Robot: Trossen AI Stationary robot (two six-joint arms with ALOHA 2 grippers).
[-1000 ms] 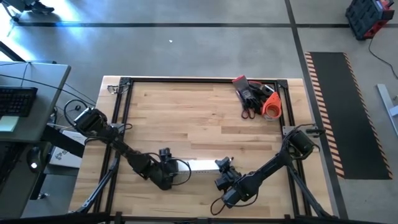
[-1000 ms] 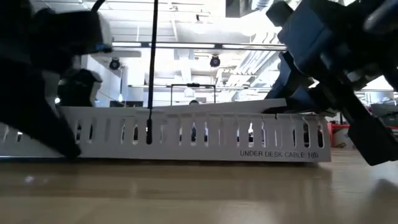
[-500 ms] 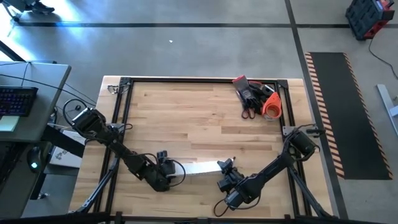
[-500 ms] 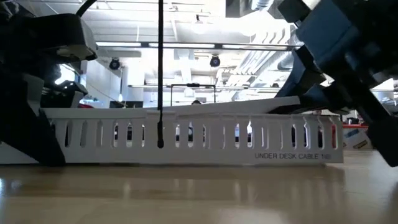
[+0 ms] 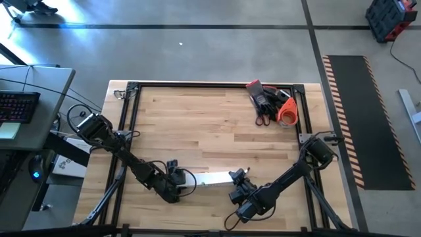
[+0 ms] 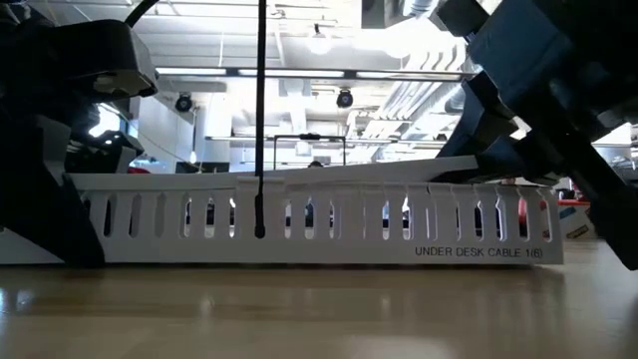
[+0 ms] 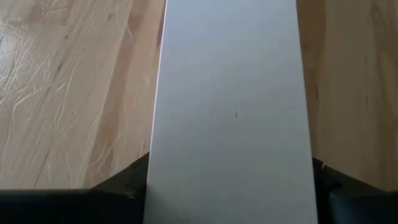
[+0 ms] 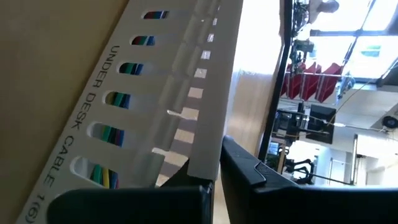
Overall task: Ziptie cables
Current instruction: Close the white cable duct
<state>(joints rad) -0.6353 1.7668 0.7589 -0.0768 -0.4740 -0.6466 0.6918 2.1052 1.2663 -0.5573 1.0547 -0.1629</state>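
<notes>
High view: left gripper [image 5: 179, 185] clamps white channel strip's [image 5: 209, 178] 9 o'clock end; right gripper [image 5: 238, 179] pinches its 3 o'clock end, table [image 5: 197, 125] beneath.

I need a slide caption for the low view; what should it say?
White slotted channel printed "UNDER DESK CABLE" lies on the table, a dark arm at each end.

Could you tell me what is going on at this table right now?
Both arms are working on a long white slotted cable channel lying near the front edge of the wooden table. The left gripper straddles its flat lid at one end; the right gripper, shut, is at the other end by the printed label. Coloured wires show through the slots. A heap of tools sits untouched at the far corner.
</notes>
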